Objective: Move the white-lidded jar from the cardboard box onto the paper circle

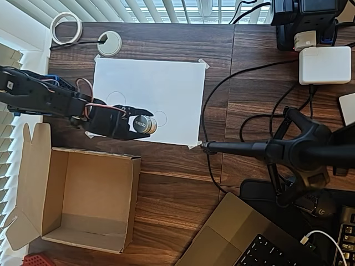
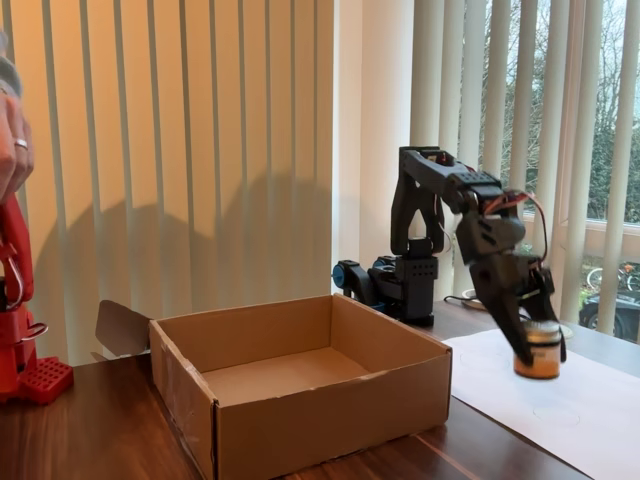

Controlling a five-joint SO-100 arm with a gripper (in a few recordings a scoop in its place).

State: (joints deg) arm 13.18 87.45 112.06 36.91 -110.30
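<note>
We are seeing the black gripper [image 1: 145, 125] clamping the white-lidded jar [image 2: 539, 350] between its fingers, holding it just above the white paper sheet [image 1: 166, 83], beside the paper circle [image 1: 161, 118], while the cardboard box [image 2: 300, 385] is sitting empty nearby.

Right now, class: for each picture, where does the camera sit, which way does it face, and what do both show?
Overhead view: above the desk, facing straight down on the paper sheet; arm enters from the left.
Fixed view: table height, facing the window blinds; whole arm shows.
Shared: cardboard box, pincer holding the white-lidded jar.
</note>
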